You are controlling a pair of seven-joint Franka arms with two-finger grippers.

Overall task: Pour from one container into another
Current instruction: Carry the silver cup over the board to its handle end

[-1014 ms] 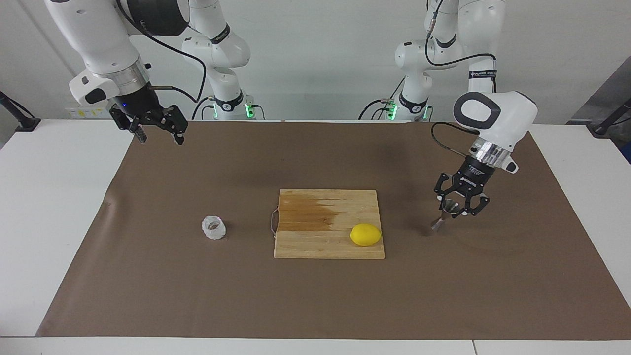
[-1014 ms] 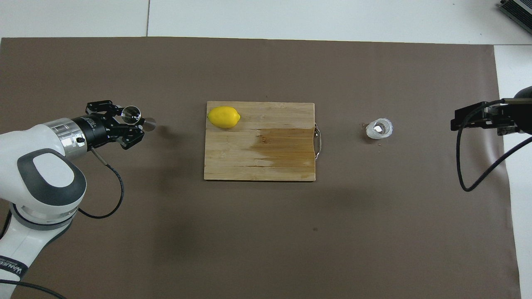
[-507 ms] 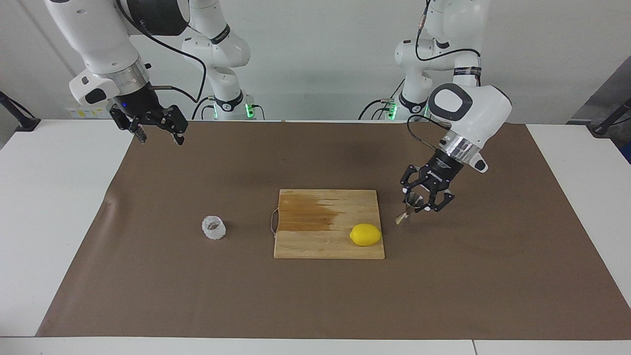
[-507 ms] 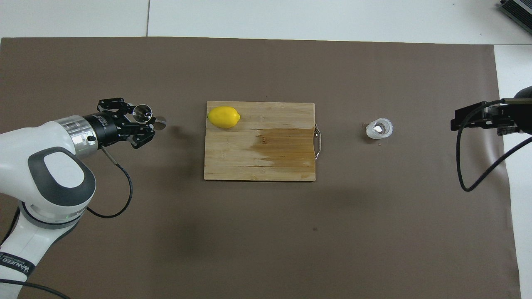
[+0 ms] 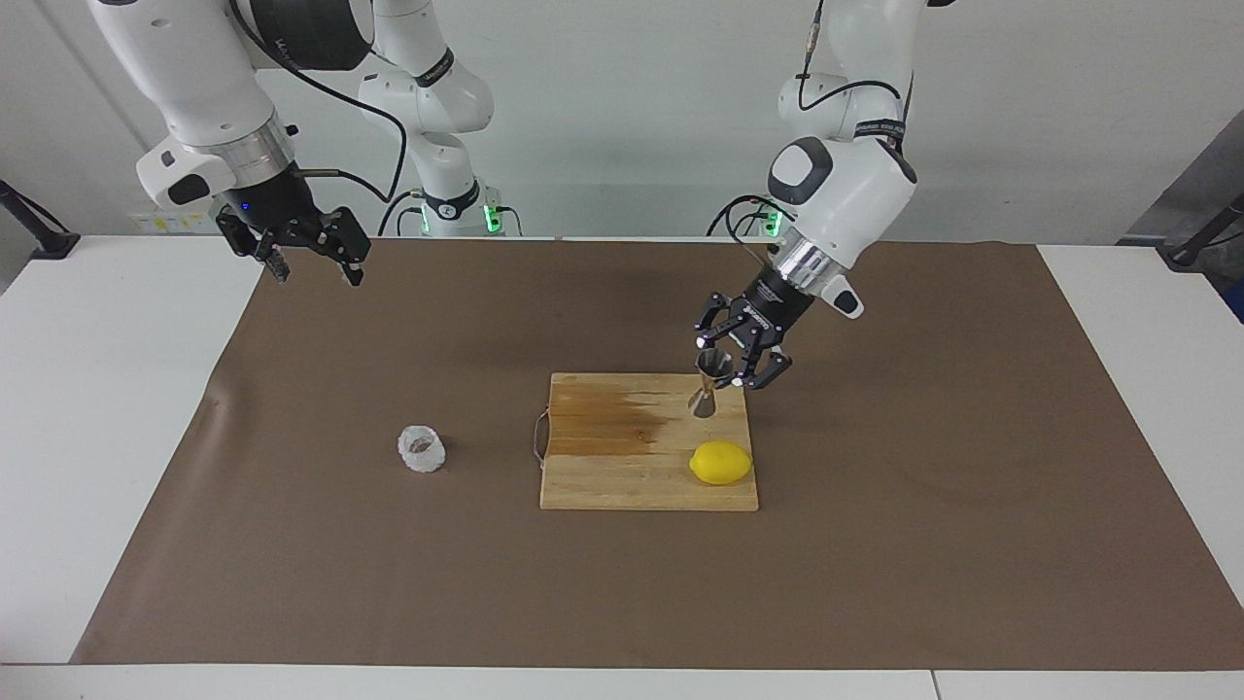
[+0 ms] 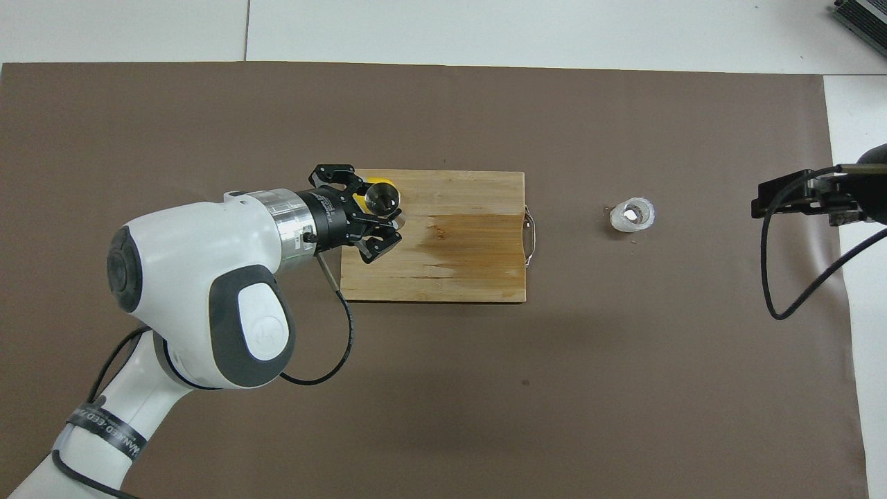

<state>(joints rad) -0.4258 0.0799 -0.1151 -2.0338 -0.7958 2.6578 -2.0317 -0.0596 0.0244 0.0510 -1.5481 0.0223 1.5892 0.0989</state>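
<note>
My left gripper (image 5: 727,371) is shut on the steel jigger (image 5: 708,386), which hangs upright over the cutting board (image 5: 603,481) near the lemon (image 5: 720,463). From above, the jigger's mouth (image 6: 382,197) shows dark and round at the left gripper (image 6: 380,211), and most of the lemon is hidden under it. The knobbly clear glass cup (image 5: 422,450) stands alone on the brown mat toward the right arm's end, also seen in the overhead view as the glass cup (image 6: 632,215). My right gripper (image 5: 312,270) waits open, raised over the mat's edge, well away from the cup.
The wooden cutting board (image 6: 450,277) lies mid-table with a dark wet patch and a metal handle (image 6: 530,239) on the side facing the cup. The brown mat (image 5: 875,583) covers most of the white table. A black cable trails from the right gripper (image 6: 776,197).
My left arm has carried the jigger from the mat at its own end of the table to over the cutting board. The cup, lemon and right arm have stayed put.
</note>
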